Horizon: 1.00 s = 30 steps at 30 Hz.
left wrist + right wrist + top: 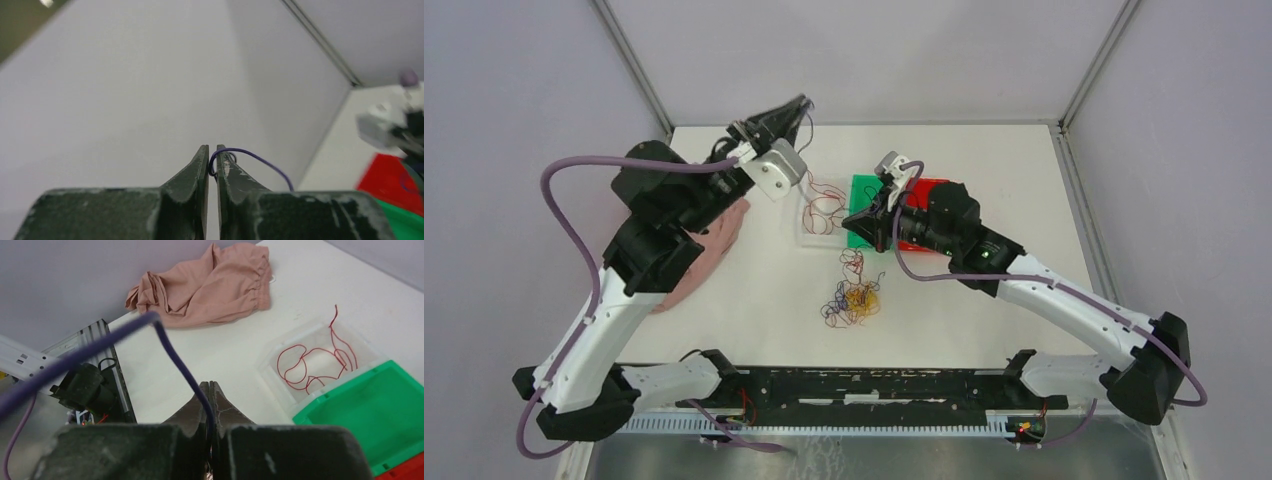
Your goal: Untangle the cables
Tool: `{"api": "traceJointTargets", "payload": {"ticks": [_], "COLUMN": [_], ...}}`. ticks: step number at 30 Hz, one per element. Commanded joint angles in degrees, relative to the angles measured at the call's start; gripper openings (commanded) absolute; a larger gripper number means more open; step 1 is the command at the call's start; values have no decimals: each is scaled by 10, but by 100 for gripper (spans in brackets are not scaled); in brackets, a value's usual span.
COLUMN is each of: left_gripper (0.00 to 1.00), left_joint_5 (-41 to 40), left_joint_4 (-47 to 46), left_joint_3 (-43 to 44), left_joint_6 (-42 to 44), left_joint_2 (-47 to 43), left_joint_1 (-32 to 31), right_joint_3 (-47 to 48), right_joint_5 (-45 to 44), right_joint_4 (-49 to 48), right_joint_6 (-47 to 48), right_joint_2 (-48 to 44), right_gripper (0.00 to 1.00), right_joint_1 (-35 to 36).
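The left gripper (pixel 802 108), raised over the far-left corner of the tabletop (pixel 754 320), is clamped on a purple cable (pixel 255 156) that arcs from its tips down to the right. A red cable (pixel 822 208) lies looped lengthwise in the clear tray (pixel 807 235). The clump of cables (pixel 856 296) sits nearer, stretched far-to-near. The right gripper (pixel 852 224) is closed on purple cable too.

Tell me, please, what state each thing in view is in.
Left gripper: shut on purple cable.
Right gripper: shut on purple cable too; I cannot tell if it is the same one.
Clump: tangled.
Red cable: loose, lying in clear tray.
Green bin: empty where visible.
Cloth: crumpled.
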<state>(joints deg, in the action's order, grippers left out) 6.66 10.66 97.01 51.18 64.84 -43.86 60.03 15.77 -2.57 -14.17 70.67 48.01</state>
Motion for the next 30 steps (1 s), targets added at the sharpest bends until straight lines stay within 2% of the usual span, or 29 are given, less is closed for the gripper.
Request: {"api": "traceJointTargets", "payload": {"ticks": [1, 6, 13, 16, 19, 21, 30], "left_gripper": [19, 29, 33, 36, 51, 55, 57], "left_joint_5": [28, 121, 191, 210, 250, 254, 261], "left_joint_4": [101, 110, 73, 60, 65, 55, -2], "left_joint_3": [-116, -227, -310, -326, -333, -338, -333], "left_joint_6": [-174, -296, -371, -389, -393, -397, -415], "left_joint_2": [-60, -118, -140, -138, -133, -130, -102], "left_joint_1": [-2, -1, -1, 1, 1, 1, 3], "right_joint_3": [27, 27, 28, 32, 39, 44, 52], "right_joint_5": [-36, -22, 12, 19, 22, 31, 77], "right_joint_4": [-32, -74, -161, -183, -187, -194, -229], "right_joint_6": [12, -33, -132, -157, -168, -177, -229], "right_joint_2": [-51, -65, -54, -51, -50, -47, -15], "right_gripper": [1, 1, 1, 1, 1, 1, 1], "right_joint_1": [2, 2, 2, 2, 2, 3, 3]}}
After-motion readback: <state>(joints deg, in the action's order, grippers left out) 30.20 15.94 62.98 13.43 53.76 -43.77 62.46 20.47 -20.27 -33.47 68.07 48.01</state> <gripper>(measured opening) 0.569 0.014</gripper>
